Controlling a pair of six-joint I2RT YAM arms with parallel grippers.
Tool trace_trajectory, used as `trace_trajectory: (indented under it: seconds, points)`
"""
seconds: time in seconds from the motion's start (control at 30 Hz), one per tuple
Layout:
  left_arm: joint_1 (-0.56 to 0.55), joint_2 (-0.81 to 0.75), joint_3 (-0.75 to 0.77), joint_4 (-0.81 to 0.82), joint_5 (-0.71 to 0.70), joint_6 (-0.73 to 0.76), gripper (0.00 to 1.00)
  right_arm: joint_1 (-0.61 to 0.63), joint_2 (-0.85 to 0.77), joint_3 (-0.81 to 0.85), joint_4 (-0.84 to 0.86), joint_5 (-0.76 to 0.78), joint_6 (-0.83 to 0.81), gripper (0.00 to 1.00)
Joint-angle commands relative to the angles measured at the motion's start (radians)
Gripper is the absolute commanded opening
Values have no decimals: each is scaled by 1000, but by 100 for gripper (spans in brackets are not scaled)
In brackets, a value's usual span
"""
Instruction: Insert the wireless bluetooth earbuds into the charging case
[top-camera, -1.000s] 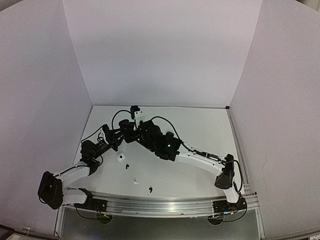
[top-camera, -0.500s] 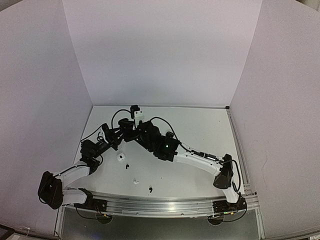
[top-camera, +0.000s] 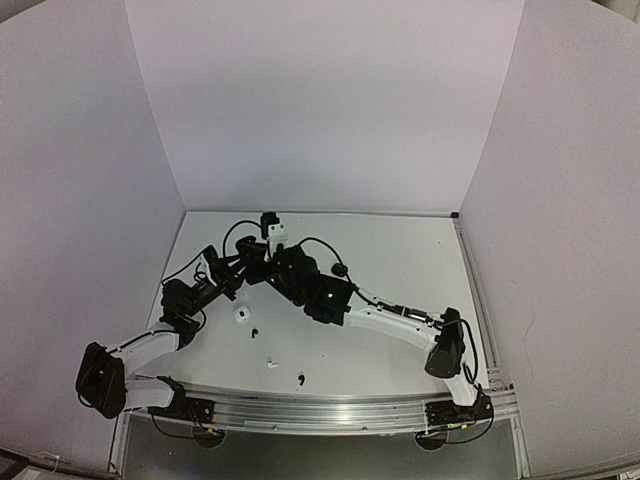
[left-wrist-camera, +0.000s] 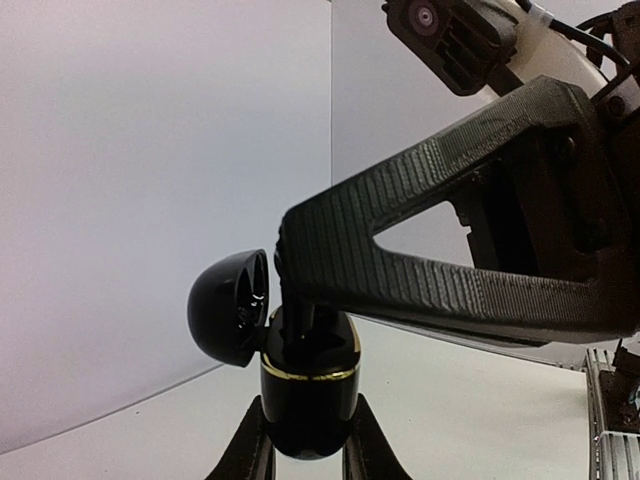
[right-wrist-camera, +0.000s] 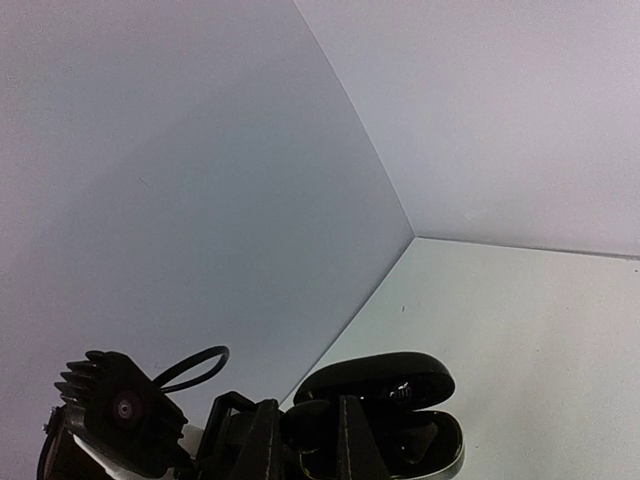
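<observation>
- The left wrist view shows the black case (left-wrist-camera: 305, 390) upright, a gold band round its rim and its lid tipped open to the left. The left hand (left-wrist-camera: 308, 425) is clenched on its base.
- The right wrist view shows the right hand (right-wrist-camera: 307, 420) closed just before the open case. I cannot tell whether it pinches anything.
- Only the top view shows loose earbuds (top-camera: 300, 379) on the white worktop (top-camera: 400, 260). They lie nearer the arm bases than the case.

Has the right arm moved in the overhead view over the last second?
Yes. The right arm has swung left: its green light now sits nearer the line of the black earbud lying by the front rail.
</observation>
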Motion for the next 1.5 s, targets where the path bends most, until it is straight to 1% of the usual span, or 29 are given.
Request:
trace_trajectory:
  seconds: [0.0, 0.17, 0.33, 0.6, 0.83, 1.07, 1.23, 1.33, 1.47]
  points:
    - [-4, -13, 45, 78, -5, 2, 0, 2, -13, -67, 17, 22, 8, 0]
    - [-3, -13, 44, 81, -9, 3, 0, 2, -34, -117, 34, 28, -3, 0]
    - [-3, -12, 45, 86, -14, 6, 0, 2, -33, -129, 47, 18, 3, 0]
    - [-3, -11, 45, 82, -10, 6, 0, 2, -36, -134, 48, 34, -5, 14]
    - [-3, -14, 42, 77, -6, 7, 0, 2, -36, -126, 50, 49, -38, 17]
    - [-3, -14, 42, 77, 2, 3, 0, 0, -43, -121, 51, 49, -67, 19]
    - [-3, -13, 42, 74, 8, 0, 0, 0, -45, -116, 51, 56, -88, 22]
    - [-3, -13, 42, 70, 11, -5, 0, 0, -43, -103, 49, 43, -105, 26]
    - [-3, -14, 48, 34, -1, -41, 0, 1, -49, -81, 50, -2, -130, 33]
